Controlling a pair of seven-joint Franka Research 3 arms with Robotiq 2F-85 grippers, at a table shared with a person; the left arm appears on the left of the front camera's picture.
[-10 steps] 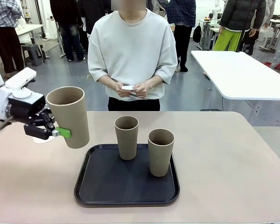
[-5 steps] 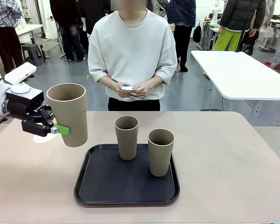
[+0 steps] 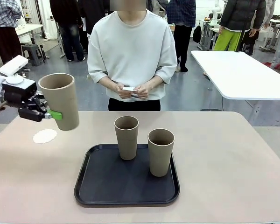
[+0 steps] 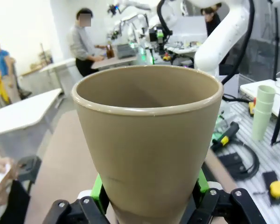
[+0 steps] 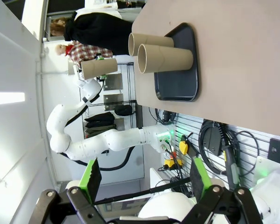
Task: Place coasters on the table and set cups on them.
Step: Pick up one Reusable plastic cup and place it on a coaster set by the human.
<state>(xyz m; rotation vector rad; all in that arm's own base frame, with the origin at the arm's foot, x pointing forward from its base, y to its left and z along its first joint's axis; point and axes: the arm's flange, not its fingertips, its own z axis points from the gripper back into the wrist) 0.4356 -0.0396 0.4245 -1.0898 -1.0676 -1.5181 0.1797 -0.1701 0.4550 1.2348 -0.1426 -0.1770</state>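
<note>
Coaster (image 3: 45,136) in front view lies near left gripper's (image 3: 59,113) pinched cup (image 3: 60,99); right gripper (image 5: 145,176) spread.

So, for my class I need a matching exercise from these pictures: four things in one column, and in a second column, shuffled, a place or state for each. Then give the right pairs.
Column one
1. coaster
2. leftmost cup
3. tray
4. right gripper

Column two
A. open, holding nothing
B. gripped by the left gripper, clear of the table
C. lying flat on the table, nothing on it
D. carrying two cups

Pairs: 1-C, 2-B, 3-D, 4-A
</note>
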